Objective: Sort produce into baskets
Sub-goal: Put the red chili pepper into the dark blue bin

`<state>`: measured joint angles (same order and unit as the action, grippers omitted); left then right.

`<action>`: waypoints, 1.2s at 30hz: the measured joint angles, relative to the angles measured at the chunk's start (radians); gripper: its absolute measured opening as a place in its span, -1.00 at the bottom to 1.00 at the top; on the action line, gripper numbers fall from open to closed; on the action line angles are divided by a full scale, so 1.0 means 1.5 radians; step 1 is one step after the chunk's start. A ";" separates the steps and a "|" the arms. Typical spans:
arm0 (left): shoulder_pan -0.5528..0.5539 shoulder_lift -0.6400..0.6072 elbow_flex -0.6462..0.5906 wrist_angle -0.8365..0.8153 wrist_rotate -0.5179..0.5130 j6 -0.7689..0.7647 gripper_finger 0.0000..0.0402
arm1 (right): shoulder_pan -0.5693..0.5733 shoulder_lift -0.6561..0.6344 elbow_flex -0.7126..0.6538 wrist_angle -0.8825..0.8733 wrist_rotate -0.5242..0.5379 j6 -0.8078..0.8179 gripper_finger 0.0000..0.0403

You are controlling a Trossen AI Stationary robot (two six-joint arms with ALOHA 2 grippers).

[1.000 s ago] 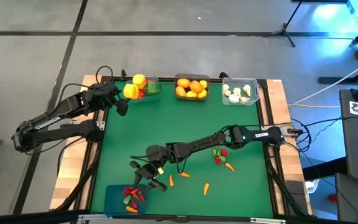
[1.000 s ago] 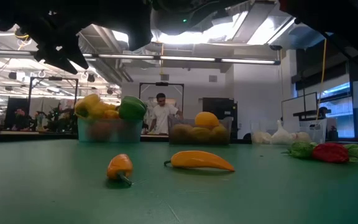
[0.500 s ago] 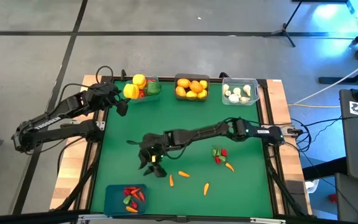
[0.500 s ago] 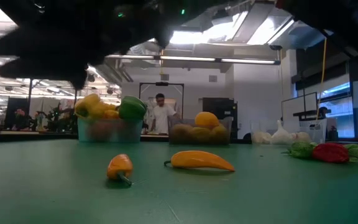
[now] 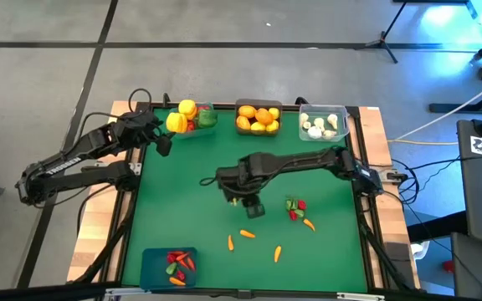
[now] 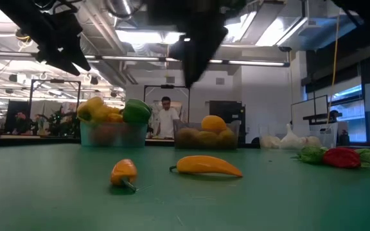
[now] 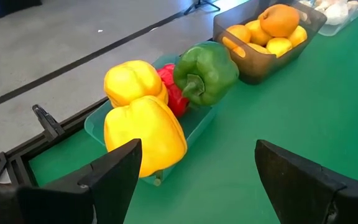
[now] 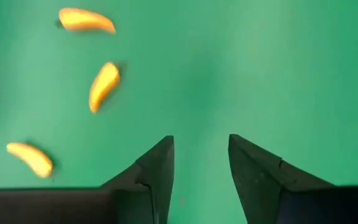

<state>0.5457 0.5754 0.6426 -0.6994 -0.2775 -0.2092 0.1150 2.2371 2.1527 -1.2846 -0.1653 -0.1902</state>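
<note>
- Lying loose on the green mat (image 5: 166, 209), near the front edge: three orange carrots (image 5: 247, 234), (image 5: 230, 243), (image 5: 278, 252), well apart from all four bins.
- Lying with long axis roughly side to side: the carrot nearest the mat's middle; in the low view, tapered tip (image 6: 205, 166) pointing toward the picture's right.
- Lying with long axes running roughly front to back: the other two carrots.
- Resting right of the carrots: a small cluster of red and green chillies (image 5: 294, 207) with one more orange piece (image 5: 309, 223) just beside it.
- Holding yellow, red and green peppers, heaped above the rim: teal bin (image 5: 192, 119) at the far left; green pepper (image 7: 205, 72) with stem end turned toward the mat.
- Holding oranges and lemons: dark grey bin (image 5: 258, 116) at the far middle.
- Holding white garlic bulbs: clear bin (image 5: 323, 123) at the far right.
- Holding red chillies and a few other pieces: blue bin (image 5: 170, 264) at the front left corner.
- Hovering over the mat's middle, beyond the carrots: right gripper (image 5: 245, 201), fingers (image 8: 154, 168) spread a little, pinching nothing.
- Waiting just beside the teal bin: left gripper (image 5: 161, 142), fingers (image 7: 114, 171) spread apart, empty.
</note>
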 joint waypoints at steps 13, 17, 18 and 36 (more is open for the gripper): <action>0.000 -0.032 0.000 0.000 0.000 0.022 0.54 | 0.013 -0.408 -0.452 0.086 0.097 0.279 -0.36; 0.000 -0.035 0.000 0.001 0.000 0.021 0.54 | 0.027 -0.547 -0.601 0.139 0.161 0.435 -0.36; 0.000 -0.035 0.000 0.001 0.000 0.021 0.54 | 0.032 -0.571 -0.630 0.146 0.173 0.481 -0.36; 0.000 -0.034 0.000 0.002 0.001 0.037 0.54 | 0.115 -0.639 -0.936 0.340 0.121 0.976 -0.19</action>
<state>0.5457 0.5243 0.6427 -0.6964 -0.2768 -0.1538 0.2878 1.2781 0.7484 -0.7750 0.0169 1.2742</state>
